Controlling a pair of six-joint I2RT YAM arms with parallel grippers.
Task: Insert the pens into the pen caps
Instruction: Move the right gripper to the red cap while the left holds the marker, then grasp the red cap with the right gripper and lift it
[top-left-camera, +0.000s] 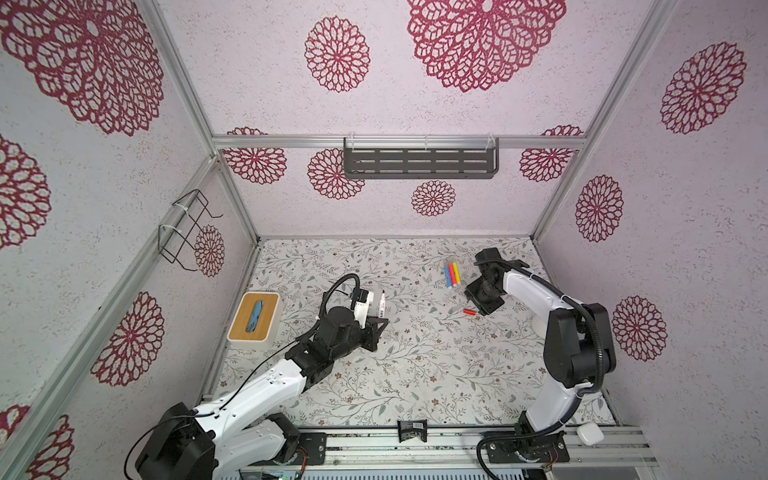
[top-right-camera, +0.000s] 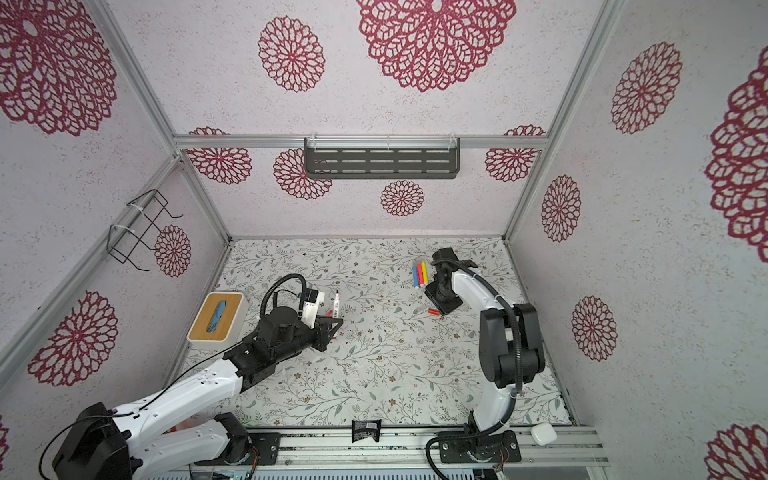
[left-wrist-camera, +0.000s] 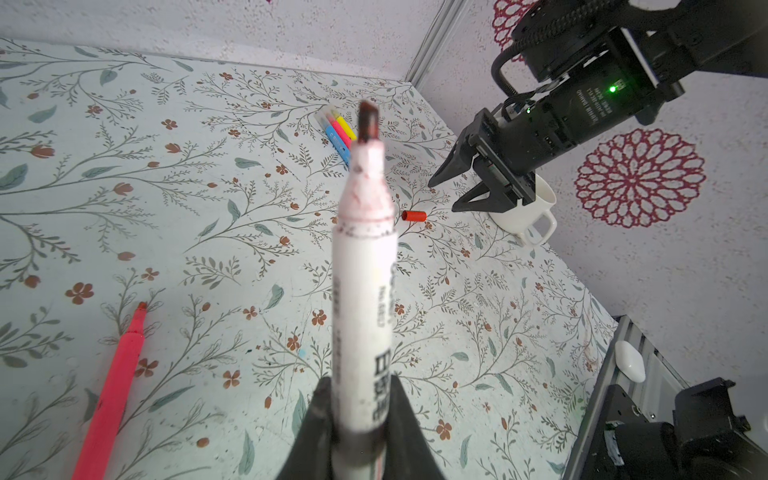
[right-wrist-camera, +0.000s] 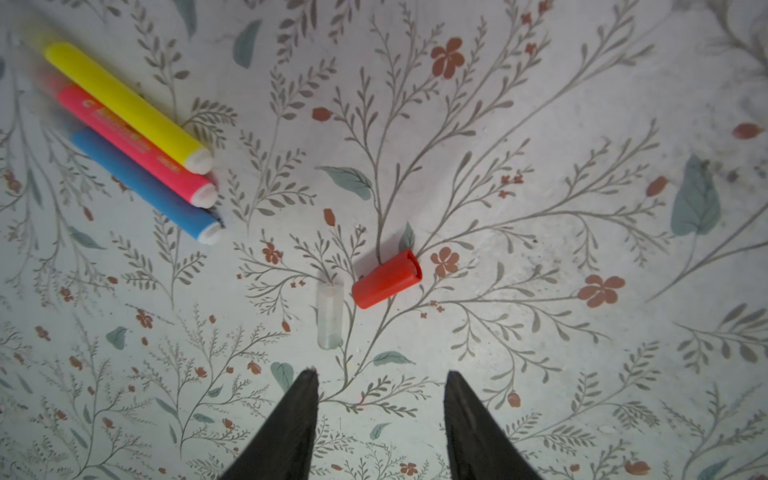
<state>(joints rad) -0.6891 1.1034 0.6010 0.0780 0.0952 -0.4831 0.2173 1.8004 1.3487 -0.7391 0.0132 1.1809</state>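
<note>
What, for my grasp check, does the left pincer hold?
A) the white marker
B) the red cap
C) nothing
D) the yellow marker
A: the left pincer is shut on the white marker; the red cap lies loose ahead of the open right pincer.

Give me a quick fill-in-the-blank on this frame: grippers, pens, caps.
1. The uncapped marker clamped in the left gripper has a ___ barrel.
2. The right gripper hovers near the red cap with its jaws ___.
3. Of the three markers lying side by side, the pink marker lies between the yellow marker and the ___ one.
Missing words: white; open; blue.
</note>
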